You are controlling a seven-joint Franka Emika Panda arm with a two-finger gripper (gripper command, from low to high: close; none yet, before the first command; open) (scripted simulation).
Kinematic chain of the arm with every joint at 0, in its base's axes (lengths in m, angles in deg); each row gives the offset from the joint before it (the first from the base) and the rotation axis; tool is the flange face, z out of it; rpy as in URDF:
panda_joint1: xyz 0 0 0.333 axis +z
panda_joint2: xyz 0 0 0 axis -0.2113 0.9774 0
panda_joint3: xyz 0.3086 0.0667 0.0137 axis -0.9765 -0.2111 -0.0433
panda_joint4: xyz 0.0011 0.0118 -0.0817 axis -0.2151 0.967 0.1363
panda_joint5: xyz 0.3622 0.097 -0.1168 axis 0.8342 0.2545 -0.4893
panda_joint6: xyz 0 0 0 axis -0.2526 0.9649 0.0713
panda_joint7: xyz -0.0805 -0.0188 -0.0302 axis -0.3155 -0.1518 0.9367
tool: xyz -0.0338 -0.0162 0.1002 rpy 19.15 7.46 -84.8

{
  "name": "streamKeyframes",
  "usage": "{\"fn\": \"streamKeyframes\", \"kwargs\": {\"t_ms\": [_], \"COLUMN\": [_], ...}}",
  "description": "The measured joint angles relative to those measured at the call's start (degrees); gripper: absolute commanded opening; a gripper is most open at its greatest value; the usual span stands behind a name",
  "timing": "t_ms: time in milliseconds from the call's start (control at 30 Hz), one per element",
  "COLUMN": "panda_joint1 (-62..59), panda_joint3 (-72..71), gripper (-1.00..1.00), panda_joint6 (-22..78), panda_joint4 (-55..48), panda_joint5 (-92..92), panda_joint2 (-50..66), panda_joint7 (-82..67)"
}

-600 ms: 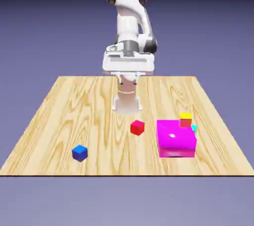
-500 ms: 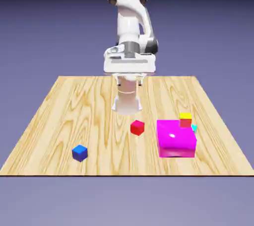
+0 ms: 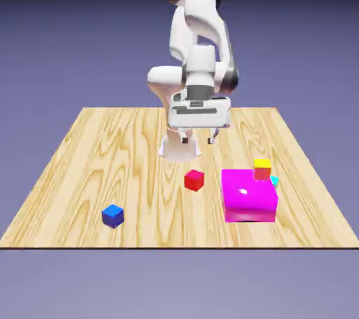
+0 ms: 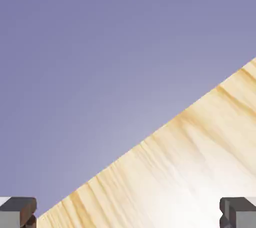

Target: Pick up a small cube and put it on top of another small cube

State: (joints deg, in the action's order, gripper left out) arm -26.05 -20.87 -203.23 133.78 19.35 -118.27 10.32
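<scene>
The small red cube (image 3: 194, 180) rests on the wooden table (image 3: 105, 163), near its middle in the exterior view. My gripper (image 3: 198, 140) hangs open in the air above and just behind it, fingers spread and holding nothing. A small blue cube (image 3: 112, 215) lies toward the exterior view's left front. In the hand view both grey fingertips (image 4: 18, 212) sit far apart at the bottom corners, with only bare wood (image 4: 190, 172) and backdrop between them; neither cube shows there.
A big magenta block (image 3: 248, 195) stands at the exterior view's right of the red cube. On its back right part sits a small yellow-topped cube (image 3: 262, 167), and behind the block a sliver of a cyan one (image 3: 275, 181). The table's edge (image 4: 150, 137) crosses the hand view diagonally.
The arm has swung toward the exterior view's right and come lower, carrying the gripper from above the base to a spot over the red cube. The cubes have not moved.
</scene>
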Motion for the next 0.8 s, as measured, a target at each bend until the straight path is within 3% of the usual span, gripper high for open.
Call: {"fn": "streamKeyframes", "kwargs": {"t_ms": [800], "panda_joint1": [-18.17], "panda_joint3": [-35.88], "gripper": [0.00], "panda_joint6": [14.12], "panda_joint4": [6.09], "panda_joint5": [18.81], "panda_joint2": [2.39], "panda_joint7": [59.80]}}
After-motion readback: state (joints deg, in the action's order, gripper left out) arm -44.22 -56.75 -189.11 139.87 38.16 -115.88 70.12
